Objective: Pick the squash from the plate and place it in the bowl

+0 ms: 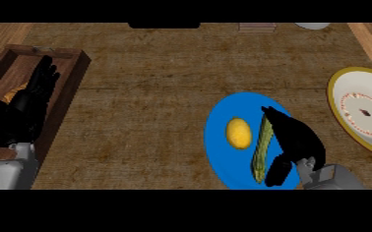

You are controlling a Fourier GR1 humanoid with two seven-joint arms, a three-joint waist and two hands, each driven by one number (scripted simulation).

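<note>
— Blue plate [222,152], and two things are lying on it: a long green-yellow squash [262,150] running top to bottom, and a rounder yellow item [239,133] just to its left, possibly a lemon.

— Where is the right hand [296,140] sitting?

— Over the plate's right half, its fingers lying straight along the squash's right side, with the thumb low near the squash's bottom end. The fingers are not curling round anything yet, so the hand is apart and holding nothing.

— So what is worrying you?

— The squash is thin and lying flat on the plate. If the fingers are closing from one side only, I judge they could be rolling it leftward into the yellow item rather than lifting it, or scooping both.

— And the bowl [350,106]?

— It is sitting at the right edge, yellow-rimmed, partly cut off by the view, apart from the plate. A long squash carried crosswise could be catching that rim on the way in.

— The left hand [33,101]?

— Resting open at the left edge, fingers up, over a wooden tray [73,78].
</note>
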